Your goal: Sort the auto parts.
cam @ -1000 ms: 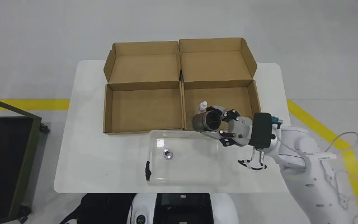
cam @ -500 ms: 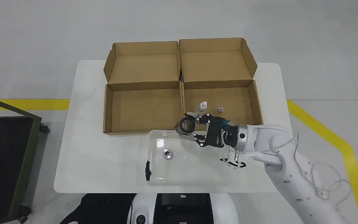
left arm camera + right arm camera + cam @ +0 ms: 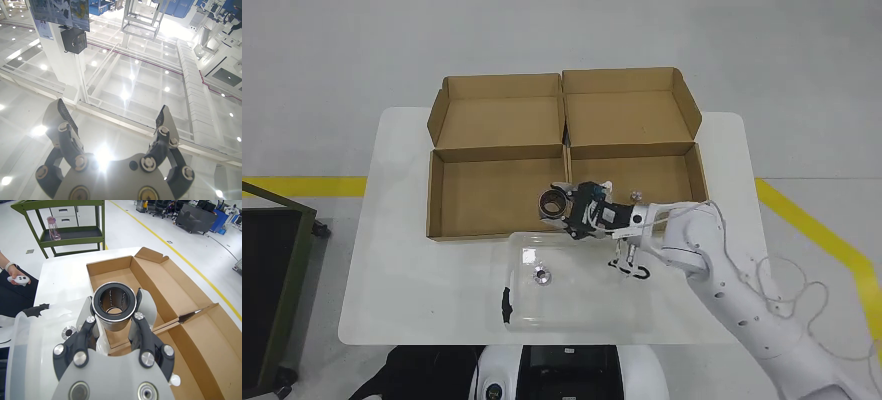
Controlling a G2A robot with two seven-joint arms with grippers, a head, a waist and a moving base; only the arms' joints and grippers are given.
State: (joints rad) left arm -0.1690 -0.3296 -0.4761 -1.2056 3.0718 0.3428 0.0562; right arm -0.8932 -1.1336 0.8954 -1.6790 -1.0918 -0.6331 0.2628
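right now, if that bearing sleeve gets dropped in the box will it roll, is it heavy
Probably heavy for its size: the bearing sleeve looks like thick steel. Its smooth round wall would likely roll if it lands sideways in the cardboard box. It seems rigid; the right gripper clamps it with no visible flex.

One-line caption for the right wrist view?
The right gripper holds a metal cylinder over an open cardboard box.

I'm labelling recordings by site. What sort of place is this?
Probably a factory-style robotics workshop: a yellow floor line, a green metal cart and a high gridded ceiling with spotlights.
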